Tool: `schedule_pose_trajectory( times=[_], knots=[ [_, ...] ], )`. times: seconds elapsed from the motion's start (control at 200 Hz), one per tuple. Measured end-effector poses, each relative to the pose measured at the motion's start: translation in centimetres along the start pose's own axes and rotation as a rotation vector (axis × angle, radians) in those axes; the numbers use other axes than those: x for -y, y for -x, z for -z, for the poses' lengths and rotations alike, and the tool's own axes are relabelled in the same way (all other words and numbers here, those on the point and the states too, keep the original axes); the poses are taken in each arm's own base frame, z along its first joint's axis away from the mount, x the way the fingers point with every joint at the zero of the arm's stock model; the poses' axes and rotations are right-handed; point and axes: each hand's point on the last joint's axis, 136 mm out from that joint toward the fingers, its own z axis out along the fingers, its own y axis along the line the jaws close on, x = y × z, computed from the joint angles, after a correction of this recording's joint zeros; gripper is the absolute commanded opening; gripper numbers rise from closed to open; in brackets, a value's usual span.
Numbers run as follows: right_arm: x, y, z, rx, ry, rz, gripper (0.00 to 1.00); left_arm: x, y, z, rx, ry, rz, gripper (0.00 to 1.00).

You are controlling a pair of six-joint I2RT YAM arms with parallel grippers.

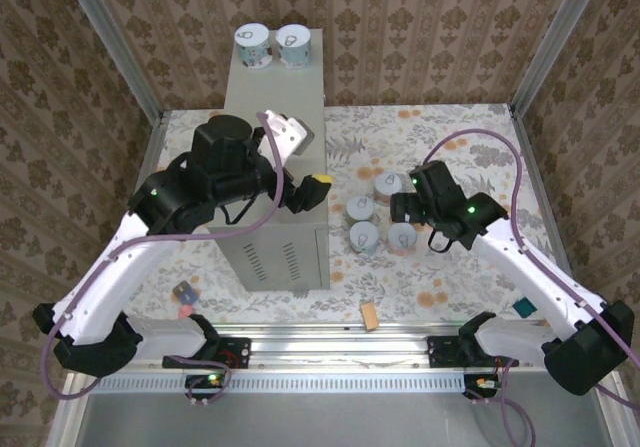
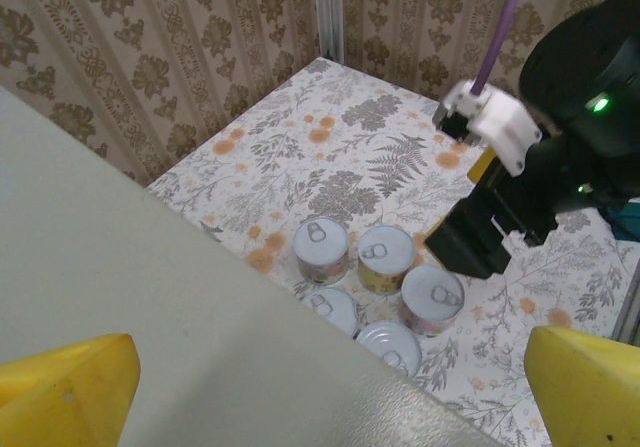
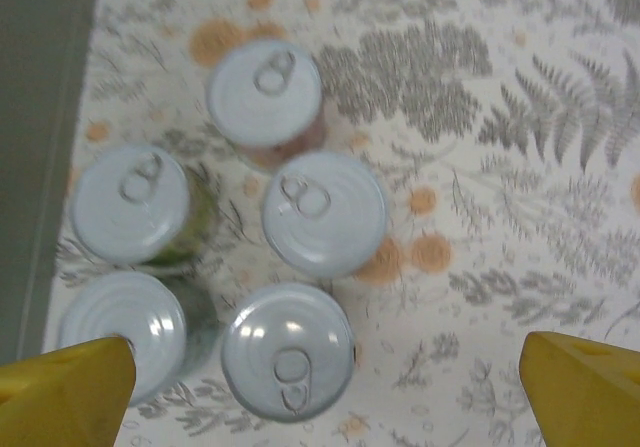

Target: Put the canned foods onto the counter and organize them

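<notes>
Left gripper [image 1: 308,191] is released, its yellow fingertips [image 2: 68,392] spread wide with nothing between them, and it hangs over the right edge of the counter [image 1: 268,92]. Right gripper [image 1: 405,208] is just as wide apart and empty, poised above a cluster of cans on the table [image 1: 450,132]. In its wrist view the fingertips [image 3: 585,392] sit in the lower corners and touch no lid.

The counter is a tall grey box standing on the left part of the flower-patterned table, with vent slots on its near face. Its flat top fills the lower left of the left wrist view [image 2: 150,307], and its wall runs down the left edge of the right wrist view [image 3: 40,107].

Two cans [image 1: 253,45] stand upright side by side at the far end of the counter top, touching or nearly so.

Five more cans [image 3: 323,212] stand upright on the table just beside the counter's right wall, packed close together with white pull-tab lids up. The left wrist camera sees them just past the counter edge [image 2: 386,257].

A small wooden block [image 1: 369,315] lies near the table's front rail.
</notes>
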Motion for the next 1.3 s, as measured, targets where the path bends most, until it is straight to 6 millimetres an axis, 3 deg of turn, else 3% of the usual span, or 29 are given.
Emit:
schedule_pose_trajectory(
  times=[0.435,0.64,0.78,0.995,1.3],
  knots=[
    [-1.1,-7.6,-4.3,-0.222,-0.076,0.0,1.0,1.5,-0.1,-1.8,0.011,0.011,-0.012,1.0],
    [-2.7,-9.7,-6.4,-0.27,-0.092,0.015,1.0,1.7,-1.4,-2.4,-0.007,0.007,-0.013,1.0],
    [-3.3,-10.4,-8.0,-0.28,-0.114,-0.005,0.99,1.7,-1.2,-2.0,0.008,0.008,-0.013,1.0],
    [-3.7,-9.4,-9.0,-0.226,-0.122,-0.041,0.95,1.6,-0.4,-0.9,0.05,0.015,-0.013,1.0],
    [-3.8,-8.9,-9.7,-0.193,-0.131,-0.048,0.91,1.4,-0.5,-1.2,0.046,0.022,-0.013,1.0]
  ],
)
